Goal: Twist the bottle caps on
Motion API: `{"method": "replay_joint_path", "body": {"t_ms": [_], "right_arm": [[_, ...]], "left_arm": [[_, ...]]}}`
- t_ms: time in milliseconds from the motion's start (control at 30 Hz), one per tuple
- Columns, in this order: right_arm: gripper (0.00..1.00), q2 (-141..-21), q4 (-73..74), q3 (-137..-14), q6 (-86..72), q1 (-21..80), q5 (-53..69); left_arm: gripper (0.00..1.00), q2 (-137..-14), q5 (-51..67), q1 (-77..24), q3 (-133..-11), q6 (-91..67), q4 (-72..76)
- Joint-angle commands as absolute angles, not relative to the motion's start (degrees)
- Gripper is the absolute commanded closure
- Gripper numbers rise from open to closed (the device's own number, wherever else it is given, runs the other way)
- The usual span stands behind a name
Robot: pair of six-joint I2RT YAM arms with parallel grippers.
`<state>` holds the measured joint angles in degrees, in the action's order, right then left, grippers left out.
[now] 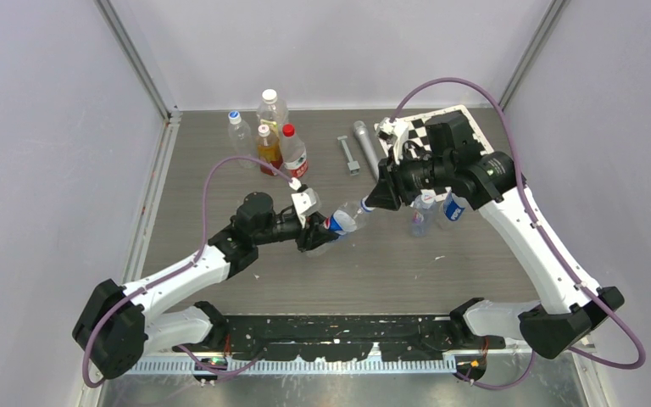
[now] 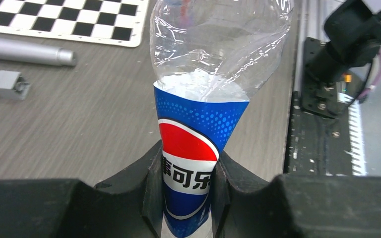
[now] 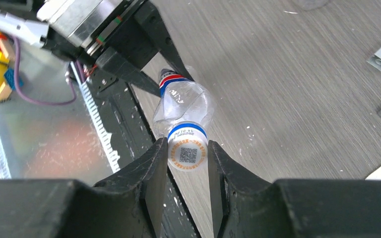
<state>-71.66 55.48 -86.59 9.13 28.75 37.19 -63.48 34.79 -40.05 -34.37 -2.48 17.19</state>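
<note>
My left gripper [image 1: 318,231] [image 2: 187,183] is shut on the Pepsi-style bottle [image 1: 345,219] [image 2: 213,54], squeezing its red-white-blue label flat. It holds the bottle tilted above the table, neck toward the right arm. My right gripper [image 1: 371,202] [image 3: 188,158] is shut on the cap [image 3: 188,152], which sits on the neck of this bottle [image 3: 183,104]. The cap has a blue ring at its base and a white top with a printed code. Two other small clear bottles stand under the right arm, one nearly plain [image 1: 422,216] and one with a blue label [image 1: 452,208].
At the back left stand a blue-capped clear bottle [image 1: 239,131], a white-capped clear bottle [image 1: 271,106], an amber-liquid bottle [image 1: 269,146] and a red-capped bottle [image 1: 293,153]. A grey metal cylinder [image 1: 364,140], a small grey bracket [image 1: 349,155] and a checkerboard [image 1: 441,127] lie at the back.
</note>
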Motion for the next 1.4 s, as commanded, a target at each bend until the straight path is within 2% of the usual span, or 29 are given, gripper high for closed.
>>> {"method": "replay_joint_path", "body": {"t_ms": [0,133,300,400,567,667,733,800,867,933,1000,1167,1367], "right_arm": [[0.9,-72.0,49.9,-83.2,-2.6,29.5,33.5],[0.96,-71.7,44.9,-80.7,-17.7,29.5,27.2],[0.98,-72.4,43.4,-78.8,-39.0,29.5,16.8],[0.98,-74.8,44.8,-78.4,-53.2,29.4,17.1],[0.95,-74.7,43.0,-76.3,-62.1,29.8,16.9],[0.89,-73.0,43.4,-77.2,-61.0,29.7,14.4],[0.79,-72.6,43.4,-78.7,-58.5,29.8,14.4],[0.58,-71.9,43.4,-80.5,-54.8,29.7,14.5],[0.45,-71.3,44.2,-82.6,-49.8,29.7,14.7],[0.37,-70.9,46.2,-85.2,-44.2,29.7,15.0],[0.33,-70.7,48.0,-87.5,-38.4,29.6,16.2],[0.32,-68.5,49.5,-90.2,-24.3,29.4,20.3],[0.33,-64.8,50.4,-89.4,-5.2,29.4,29.0]], "left_arm": [[1.0,-62.1,21.9,-40.5,-38.4,-0.3,27.5],[1.0,-61.2,12.6,-43.0,-38.6,4.6,28.7],[1.0,-60.9,0.9,-49.4,-38.8,14.5,30.0],[1.0,-61.8,-7.7,-54.9,-38.5,23.4,32.6],[1.0,-62.9,-12.9,-58.4,-37.3,27.7,35.3],[1.0,-62.8,-14.0,-58.4,-36.4,27.4,34.3],[1.0,-62.4,-14.5,-58.4,-36.3,25.9,31.9],[1.0,-61.8,-14.0,-58.0,-36.2,23.8,28.5],[1.0,-60.9,-12.7,-56.9,-36.1,20.1,24.1],[1.0,-60.0,-9.7,-54.6,-35.8,16.1,20.1],[1.0,-58.9,-5.3,-51.7,-35.8,12.6,16.2],[1.0,-56.9,5.7,-45.8,-36.9,9.0,7.4],[1.0,-56.7,25.6,-40.5,-40.3,9.0,-2.4]]}}
